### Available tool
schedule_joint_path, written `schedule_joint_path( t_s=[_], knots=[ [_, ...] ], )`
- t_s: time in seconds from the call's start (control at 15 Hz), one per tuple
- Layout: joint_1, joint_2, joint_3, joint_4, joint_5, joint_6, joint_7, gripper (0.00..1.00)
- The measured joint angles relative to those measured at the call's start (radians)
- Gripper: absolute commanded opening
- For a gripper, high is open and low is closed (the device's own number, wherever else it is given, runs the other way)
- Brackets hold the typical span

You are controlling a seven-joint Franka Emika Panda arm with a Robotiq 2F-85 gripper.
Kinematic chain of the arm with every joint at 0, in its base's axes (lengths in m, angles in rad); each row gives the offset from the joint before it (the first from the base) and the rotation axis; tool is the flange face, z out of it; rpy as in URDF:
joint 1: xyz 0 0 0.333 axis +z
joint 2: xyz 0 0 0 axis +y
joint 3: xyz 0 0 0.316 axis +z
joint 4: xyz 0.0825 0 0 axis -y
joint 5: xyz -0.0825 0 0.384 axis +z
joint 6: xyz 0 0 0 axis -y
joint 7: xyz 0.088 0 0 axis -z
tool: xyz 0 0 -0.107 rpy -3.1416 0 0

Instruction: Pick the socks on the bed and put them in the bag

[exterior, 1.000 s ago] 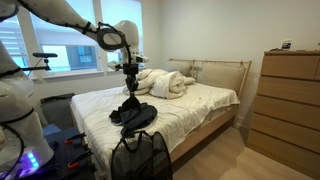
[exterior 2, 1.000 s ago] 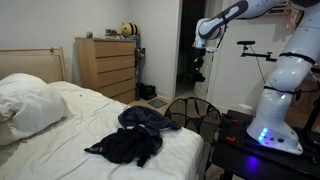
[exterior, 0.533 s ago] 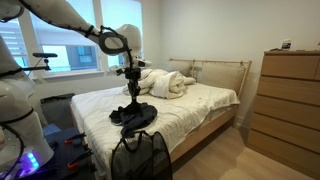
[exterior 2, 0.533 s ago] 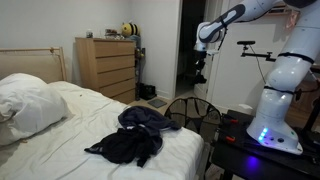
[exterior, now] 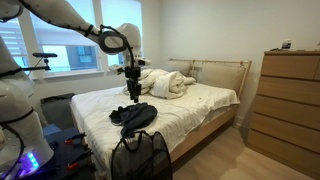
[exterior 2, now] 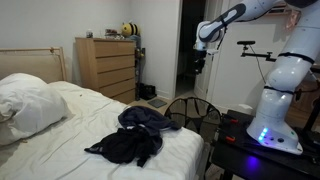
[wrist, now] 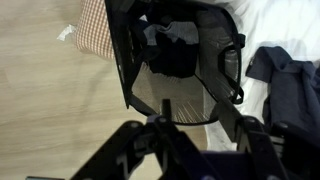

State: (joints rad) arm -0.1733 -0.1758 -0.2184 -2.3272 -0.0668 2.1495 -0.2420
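Observation:
My gripper (wrist: 195,112) hangs in the air above the black mesh bag (wrist: 225,60), its jaws apart with nothing between them. Down inside the bag lies a dark bundle that looks like socks (wrist: 174,58). In both exterior views the gripper (exterior: 132,90) (exterior 2: 198,68) is high over the bag (exterior: 140,155) (exterior 2: 195,115), which stands on the floor at the foot of the bed (exterior: 200,100) (exterior 2: 60,150). A heap of dark clothing (exterior: 135,115) (exterior 2: 135,138) (wrist: 290,85) lies on the white sheet near the bed's end.
White pillows and a rumpled duvet (exterior: 165,82) (exterior 2: 25,105) sit at the head of the bed. A wooden dresser (exterior: 290,100) (exterior 2: 105,65) stands by the wall. The robot's white base (exterior 2: 275,110) is beside the bag. A checked cloth (wrist: 92,25) lies on the wood floor.
The jaws have gone from shut to open over the bag. A small dark piece that hung under the gripper no longer shows there. The arm has barely moved.

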Motion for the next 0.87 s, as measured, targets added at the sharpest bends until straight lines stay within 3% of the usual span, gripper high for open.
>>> schedule_joint_path(
  t_s=[0.13, 0.2, 0.87],
  knots=[
    [0.001, -0.01, 0.002, 0.0, 0.0, 0.0, -0.011, 0.99],
    [0.002, -0.014, 0.002, 0.0, 0.0, 0.0, -0.012, 1.0],
    [0.011, -0.028, 0.003, 0.0, 0.0, 0.0, -0.013, 1.0]
  ],
)
